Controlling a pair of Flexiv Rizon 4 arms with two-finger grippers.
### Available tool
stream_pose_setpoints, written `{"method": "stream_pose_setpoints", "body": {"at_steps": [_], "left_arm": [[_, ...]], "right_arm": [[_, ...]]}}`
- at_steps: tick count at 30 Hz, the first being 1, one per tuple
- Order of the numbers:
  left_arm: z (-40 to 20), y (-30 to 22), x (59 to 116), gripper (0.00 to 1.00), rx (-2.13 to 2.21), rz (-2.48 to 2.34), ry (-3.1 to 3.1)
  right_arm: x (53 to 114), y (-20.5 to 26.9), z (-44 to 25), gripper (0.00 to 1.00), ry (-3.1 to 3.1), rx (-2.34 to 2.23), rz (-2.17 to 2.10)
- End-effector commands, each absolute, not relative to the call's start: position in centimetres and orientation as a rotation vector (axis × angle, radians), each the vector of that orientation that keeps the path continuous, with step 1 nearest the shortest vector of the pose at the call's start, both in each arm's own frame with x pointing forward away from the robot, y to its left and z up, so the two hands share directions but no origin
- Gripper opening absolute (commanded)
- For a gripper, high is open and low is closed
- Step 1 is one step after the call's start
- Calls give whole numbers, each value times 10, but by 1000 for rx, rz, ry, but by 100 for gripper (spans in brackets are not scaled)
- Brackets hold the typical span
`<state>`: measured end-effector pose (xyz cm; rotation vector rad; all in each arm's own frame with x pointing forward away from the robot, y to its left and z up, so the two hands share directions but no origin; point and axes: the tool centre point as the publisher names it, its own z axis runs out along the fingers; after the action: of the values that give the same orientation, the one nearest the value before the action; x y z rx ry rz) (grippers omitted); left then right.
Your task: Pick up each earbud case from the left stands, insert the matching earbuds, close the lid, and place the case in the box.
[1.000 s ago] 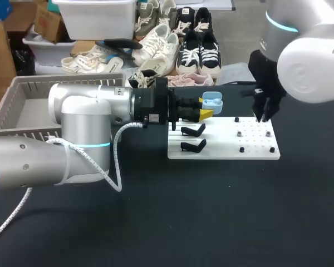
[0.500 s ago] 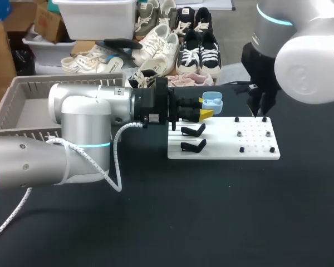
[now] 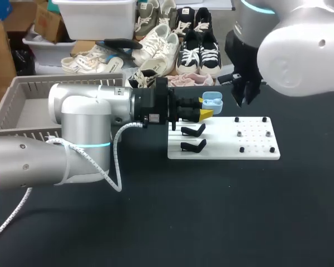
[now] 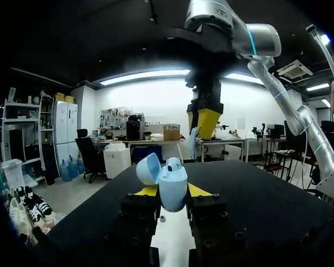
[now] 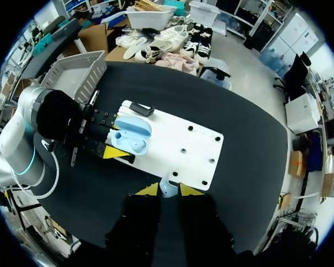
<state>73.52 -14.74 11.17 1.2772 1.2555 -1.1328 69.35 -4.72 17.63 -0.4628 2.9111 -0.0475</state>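
Currently, left gripper (image 3: 206, 109) pinches the open-lidded blue earbud case (image 3: 212, 101) above the white board's (image 3: 256, 146) left half; right gripper (image 5: 168, 191) pinches a blue earbud (image 5: 168, 187) aloft near the board's far edge.

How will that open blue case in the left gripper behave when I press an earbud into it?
The earbud case looks like smooth, rigid plastic, so it probably won't flex but could slip in the left gripper, which pinches only its lower half. Its open lid hangs on one side; a knock may snap it shut.
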Motion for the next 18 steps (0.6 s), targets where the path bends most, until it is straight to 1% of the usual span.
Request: {"method": "stream_pose_setpoints", "body": {"at_steps": [1, 18], "left_arm": [[111, -147, 736, 0, 1277, -1134, 1253], [111, -147, 736, 0, 1277, -1134, 1253]], "right_arm": [[700, -35, 180, 0, 2921, -470, -67], [716, -9, 174, 0, 2916, -521, -36]]}}
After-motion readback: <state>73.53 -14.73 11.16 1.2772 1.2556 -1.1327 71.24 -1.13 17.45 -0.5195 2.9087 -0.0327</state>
